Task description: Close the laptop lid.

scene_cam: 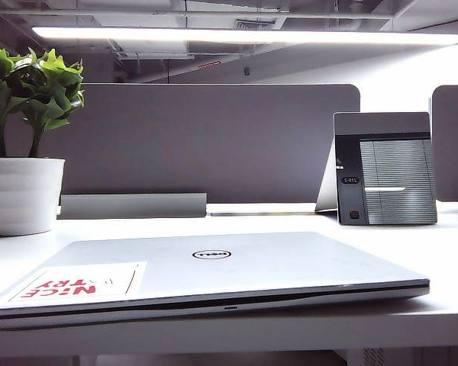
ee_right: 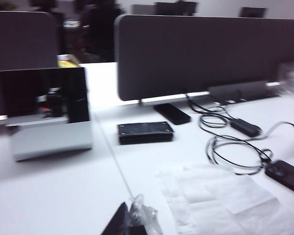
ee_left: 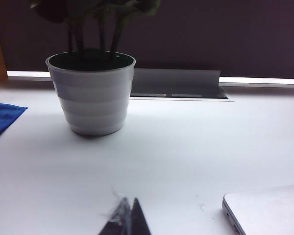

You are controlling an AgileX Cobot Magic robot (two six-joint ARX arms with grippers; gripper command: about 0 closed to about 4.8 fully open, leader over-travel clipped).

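laptop lid (scene_cam: 214, 267) down on laptop (scene_cam: 229, 303), slight front gap; left gripper (ee_left: 126, 215) and right gripper (ee_right: 132, 218) pinched together, empty, clear of laptop; risk: lid not latched

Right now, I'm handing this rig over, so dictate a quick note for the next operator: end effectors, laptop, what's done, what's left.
Left end effector: fingertips together, holding nothing, over bare table near the laptop corner, in front of the white plant pot.
Right end effector: appears shut, empty, off to the side above the white tissue paper, facing the cables.
Laptop lid: lying flat on the base, silver back and sticker up, only a thin seam along the front edge.
Done: lid closed.
Left: nothing visible; neither arm shows in the exterior view.
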